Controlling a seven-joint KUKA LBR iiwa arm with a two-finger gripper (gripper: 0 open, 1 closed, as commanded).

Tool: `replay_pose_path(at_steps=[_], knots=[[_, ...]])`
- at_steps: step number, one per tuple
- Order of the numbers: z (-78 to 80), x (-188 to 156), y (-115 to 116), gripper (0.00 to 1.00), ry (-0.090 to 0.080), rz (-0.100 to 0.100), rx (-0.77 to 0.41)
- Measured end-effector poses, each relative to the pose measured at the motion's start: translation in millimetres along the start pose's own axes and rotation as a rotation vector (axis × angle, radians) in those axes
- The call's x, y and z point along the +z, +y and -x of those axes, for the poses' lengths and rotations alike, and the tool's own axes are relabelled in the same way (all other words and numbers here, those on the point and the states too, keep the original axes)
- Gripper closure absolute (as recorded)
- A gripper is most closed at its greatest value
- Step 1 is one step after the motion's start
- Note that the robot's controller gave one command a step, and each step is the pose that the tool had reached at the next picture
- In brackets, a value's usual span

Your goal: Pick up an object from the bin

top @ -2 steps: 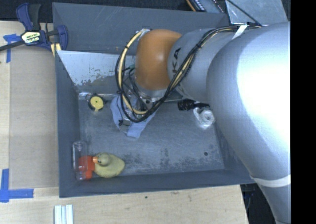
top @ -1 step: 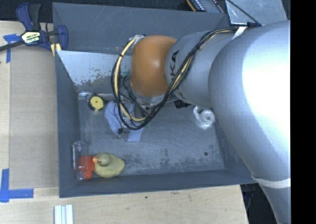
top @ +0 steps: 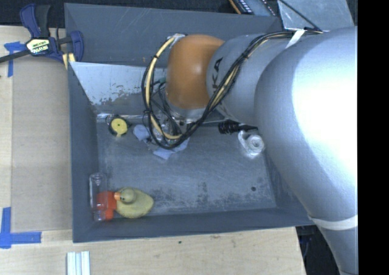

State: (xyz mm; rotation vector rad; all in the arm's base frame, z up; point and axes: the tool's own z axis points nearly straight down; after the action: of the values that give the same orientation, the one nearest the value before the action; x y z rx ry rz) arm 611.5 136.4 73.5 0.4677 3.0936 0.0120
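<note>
My thick silver arm [top: 304,104] lies across the right of the grey metal bin [top: 82,146]. Its orange wrist cover [top: 191,73] and looped cables hang over the far half of the floor. Under that cover my tool [top: 165,134] sits low, close to the floor and near the far wall. The wrist hides it from above, so I cannot tell how far open it is or whether it has hold of anything.

A yellow rubber duck [top: 135,203] rests in the near left corner, touching a small orange block [top: 104,204], well apart from the tool.

Right under the tool lies a pale blue-grey crumpled scrap [top: 161,152], and I judge this to be the thing for my pick. To take it well I would come straight down over its thickest fold, not its thin edge. I would close only once I am almost at the floor, then lift vertically so the cables stay off the far wall. It looks limp, so it may slip out or drag. It looks flat and soft, with one corner poking out towards the near side and another bit showing to the left.

A small round yellow piece [top: 118,126] lies just left of it.
</note>
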Motion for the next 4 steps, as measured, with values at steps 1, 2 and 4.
replay_pose_path(at_steps=[1, 2, 4], knots=[[0.0, 0.0, 0.0, 1.00, 0.000, 0.000, 0.000], [-0.8, -2.9, -0.4, 1.00, 0.002, -0.001, 0.000], [-1.3, -40.7, -1.3, 1.00, 0.007, -0.004, 0.000]])
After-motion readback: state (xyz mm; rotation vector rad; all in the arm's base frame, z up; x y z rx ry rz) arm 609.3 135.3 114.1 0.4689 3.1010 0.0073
